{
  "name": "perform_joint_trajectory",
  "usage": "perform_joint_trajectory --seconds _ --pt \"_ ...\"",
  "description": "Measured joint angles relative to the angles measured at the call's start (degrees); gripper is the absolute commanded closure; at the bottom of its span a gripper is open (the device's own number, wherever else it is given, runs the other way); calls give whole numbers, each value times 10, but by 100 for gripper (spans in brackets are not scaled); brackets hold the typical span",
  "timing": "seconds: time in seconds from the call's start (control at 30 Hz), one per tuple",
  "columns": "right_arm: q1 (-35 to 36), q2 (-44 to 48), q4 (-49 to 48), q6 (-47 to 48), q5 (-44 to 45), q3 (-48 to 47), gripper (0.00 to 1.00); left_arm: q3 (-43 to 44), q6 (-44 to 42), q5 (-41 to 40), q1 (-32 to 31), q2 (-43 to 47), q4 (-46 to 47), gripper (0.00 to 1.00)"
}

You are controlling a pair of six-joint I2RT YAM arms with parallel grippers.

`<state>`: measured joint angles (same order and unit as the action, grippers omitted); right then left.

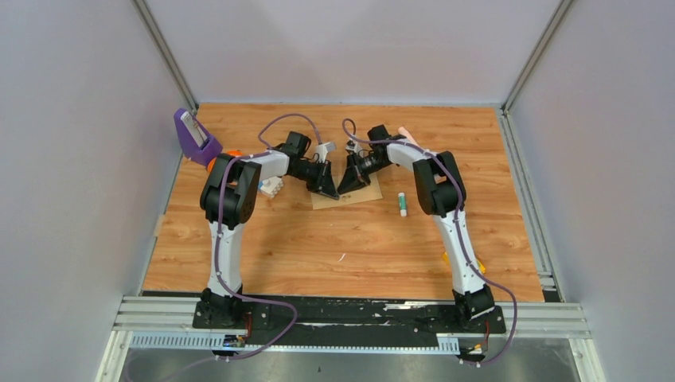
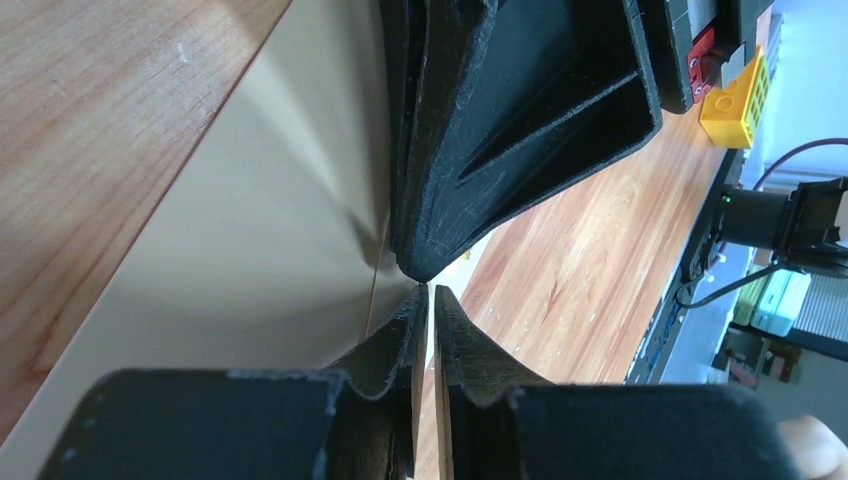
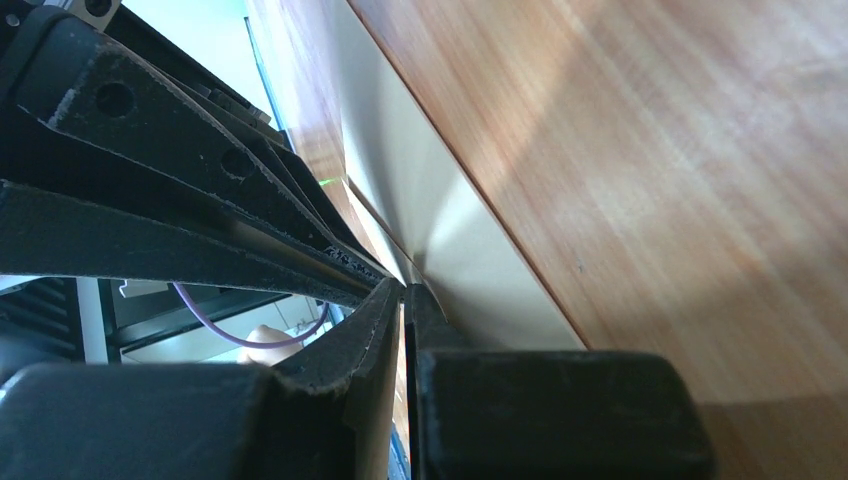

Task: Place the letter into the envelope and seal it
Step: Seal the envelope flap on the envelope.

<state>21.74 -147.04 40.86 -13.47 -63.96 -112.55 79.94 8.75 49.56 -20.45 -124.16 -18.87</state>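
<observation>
The tan envelope lies flat on the wooden table, mid-table, and both grippers point down onto it. My left gripper and right gripper meet almost tip to tip above it. In the left wrist view the left gripper is shut to a hairline slit with nothing visible between its fingers. Pale paper of the envelope spreads beside it, with a thin edge line. The right gripper is likewise shut, its tips down at the envelope. The letter is hidden.
A white glue stick with a green end lies right of the envelope. At the far left stands a purple holder. A white block sits by the left arm. Further off are a yellow brick and walls on three sides.
</observation>
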Motion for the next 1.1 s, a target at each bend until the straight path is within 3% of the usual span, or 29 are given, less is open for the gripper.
perform_joint_trajectory --seconds 1.1 --pt "-44 29 15 40 11 44 92 0 0 -2 -4 0 3 84"
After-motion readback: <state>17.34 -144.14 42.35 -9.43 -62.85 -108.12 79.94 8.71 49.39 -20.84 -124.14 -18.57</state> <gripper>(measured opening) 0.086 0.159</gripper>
